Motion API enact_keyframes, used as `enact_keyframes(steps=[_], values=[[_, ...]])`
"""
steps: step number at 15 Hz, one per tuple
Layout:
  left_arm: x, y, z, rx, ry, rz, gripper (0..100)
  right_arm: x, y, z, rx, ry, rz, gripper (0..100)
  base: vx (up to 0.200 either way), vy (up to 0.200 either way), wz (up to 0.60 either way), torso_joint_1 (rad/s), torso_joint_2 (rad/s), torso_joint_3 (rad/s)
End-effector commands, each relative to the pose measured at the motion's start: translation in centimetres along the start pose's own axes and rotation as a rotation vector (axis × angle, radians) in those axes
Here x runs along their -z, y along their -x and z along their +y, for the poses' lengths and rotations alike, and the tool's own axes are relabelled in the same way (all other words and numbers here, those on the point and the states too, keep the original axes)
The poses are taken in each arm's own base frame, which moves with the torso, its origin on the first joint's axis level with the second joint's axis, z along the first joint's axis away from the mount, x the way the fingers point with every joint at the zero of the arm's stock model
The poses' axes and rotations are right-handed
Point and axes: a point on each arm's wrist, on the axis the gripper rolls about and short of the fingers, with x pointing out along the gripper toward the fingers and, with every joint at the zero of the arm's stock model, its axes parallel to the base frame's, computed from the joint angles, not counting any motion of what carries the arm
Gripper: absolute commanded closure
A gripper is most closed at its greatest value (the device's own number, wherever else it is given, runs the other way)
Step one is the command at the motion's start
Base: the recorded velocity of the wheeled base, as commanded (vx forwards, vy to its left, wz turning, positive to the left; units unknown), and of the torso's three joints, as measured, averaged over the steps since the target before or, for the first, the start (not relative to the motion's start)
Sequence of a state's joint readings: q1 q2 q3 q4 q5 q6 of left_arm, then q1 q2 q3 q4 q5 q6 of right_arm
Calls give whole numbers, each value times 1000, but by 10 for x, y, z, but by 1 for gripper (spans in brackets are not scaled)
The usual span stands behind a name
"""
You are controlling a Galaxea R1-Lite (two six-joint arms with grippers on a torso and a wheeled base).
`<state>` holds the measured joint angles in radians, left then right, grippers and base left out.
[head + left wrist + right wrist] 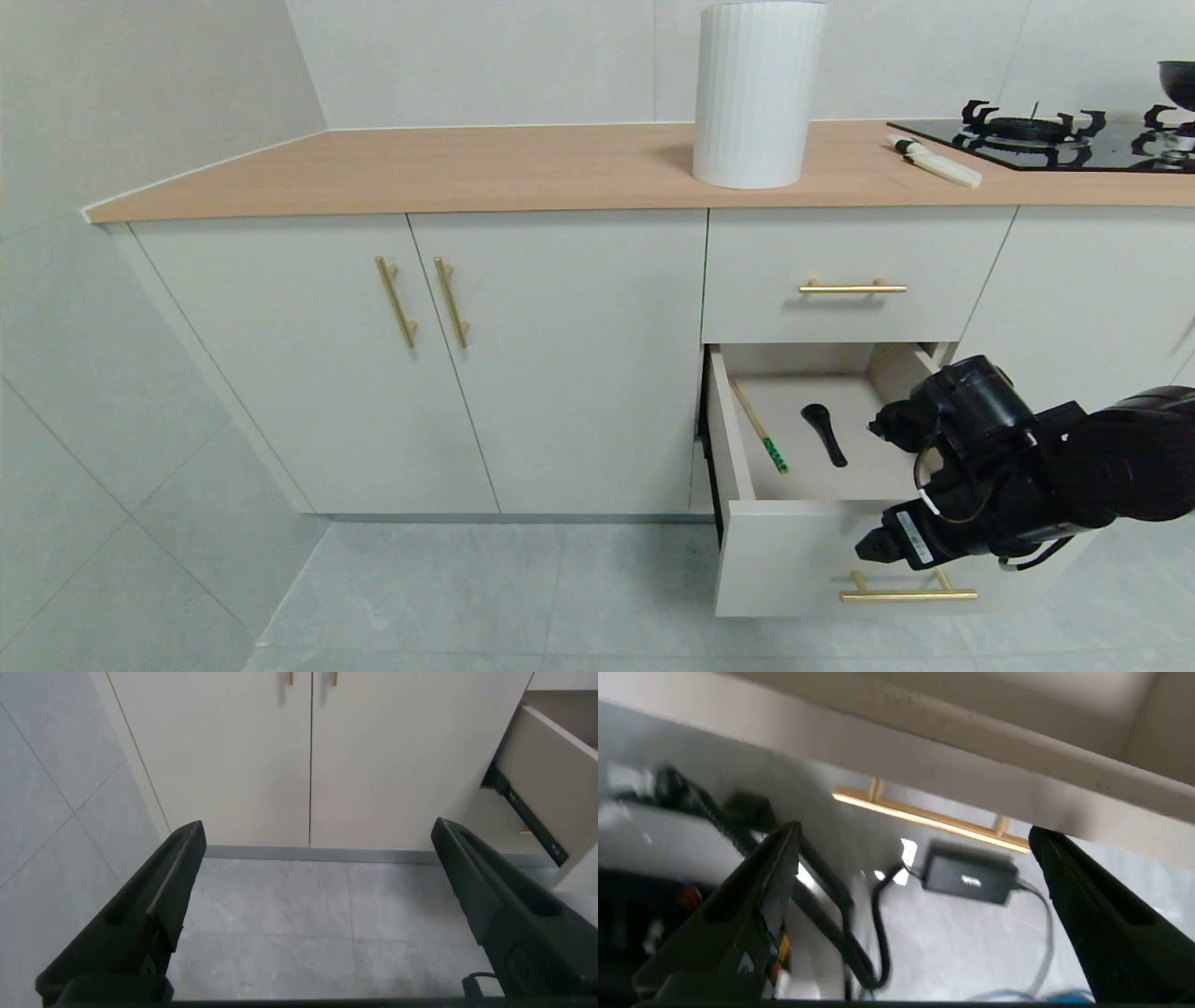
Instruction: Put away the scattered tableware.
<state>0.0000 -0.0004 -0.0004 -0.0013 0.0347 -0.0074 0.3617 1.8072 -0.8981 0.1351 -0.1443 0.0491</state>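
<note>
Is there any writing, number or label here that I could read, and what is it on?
No text here can be read.
The white label on the right arm: print too small to read.
The black box with a cable: pale marks, blurred.
The chopsticks in the open drawer: green end, any marks too small to tell.

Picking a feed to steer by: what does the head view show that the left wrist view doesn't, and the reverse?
Head view only: the inside of the open drawer, with chopsticks and a black spoon lying in it, and a pale utensil on the counter. Left wrist view only: the left end effector, fingers open, with floor tiles beyond it. Both: the double cabinet doors and the open drawer's outer side.
</note>
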Motion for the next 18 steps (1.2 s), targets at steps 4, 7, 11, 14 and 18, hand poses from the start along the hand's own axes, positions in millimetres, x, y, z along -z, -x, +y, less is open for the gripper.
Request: enact_keyframes(steps=[4,7,11,14,18], values=[[0,0,0,-1,0,1,0,-10,-21,-6,28,-88,-69,0,0,0,0,0,0,0],[0,0,0,-1,0,1,0,-18,-35,-10,66,-152,-123,0,0,0,0,0,0,0],[0,0,0,-1,0,1,0,-28,-52,-15,74,-224,-214,0,0,0,0,0,0,0],[0,0,0,-1,0,1,0,-34,-66,-19,112,-266,-286,0,0,0,0,0,0,0],[0,0,0,-1,0,1,0,-41,-87,-21,122,-313,-406,0,0,0,0,0,0,0]])
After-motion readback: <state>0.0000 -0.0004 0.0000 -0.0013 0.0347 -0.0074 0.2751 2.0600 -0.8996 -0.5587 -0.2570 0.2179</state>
